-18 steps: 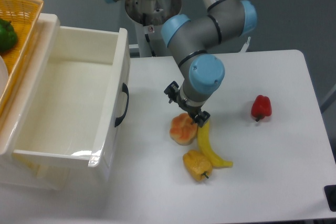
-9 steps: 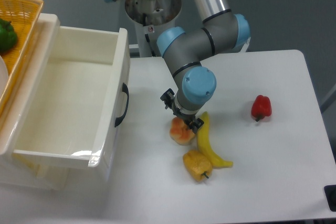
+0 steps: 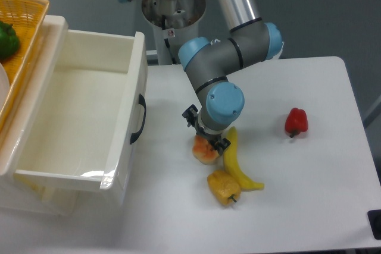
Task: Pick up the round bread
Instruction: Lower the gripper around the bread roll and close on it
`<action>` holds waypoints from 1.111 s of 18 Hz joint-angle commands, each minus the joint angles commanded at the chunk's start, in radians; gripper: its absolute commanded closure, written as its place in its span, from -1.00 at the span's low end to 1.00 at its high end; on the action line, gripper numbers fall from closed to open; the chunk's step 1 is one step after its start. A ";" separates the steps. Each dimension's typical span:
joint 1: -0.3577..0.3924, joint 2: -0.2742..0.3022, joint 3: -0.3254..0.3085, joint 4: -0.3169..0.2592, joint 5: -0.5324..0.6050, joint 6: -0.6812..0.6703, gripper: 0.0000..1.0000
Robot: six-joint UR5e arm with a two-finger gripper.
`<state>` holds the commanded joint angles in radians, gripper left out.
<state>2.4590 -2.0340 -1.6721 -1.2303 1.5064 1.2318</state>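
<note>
Arm (image 3: 229, 57): grey cylindrical links, light-blue round joint caps, polished silver upper tube. Small black end effector (image 3: 206, 137). Grey round base.

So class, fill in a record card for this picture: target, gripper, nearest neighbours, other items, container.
target: bread, on the table, partly hidden under the gripper
gripper: gripper down over the bread; it is open
nearest neighbours: banana just right of the bread; yellow pepper in front of it
other items: red pepper far right; green pepper in the basket
container: white bin, at left
</note>
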 joint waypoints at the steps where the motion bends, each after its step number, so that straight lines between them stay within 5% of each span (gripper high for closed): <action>1: 0.000 -0.003 0.002 0.000 0.000 0.000 -1.00; 20: -0.015 -0.037 -0.012 0.051 0.026 -0.006 -1.00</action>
<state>2.4436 -2.0709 -1.6843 -1.1796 1.5324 1.2257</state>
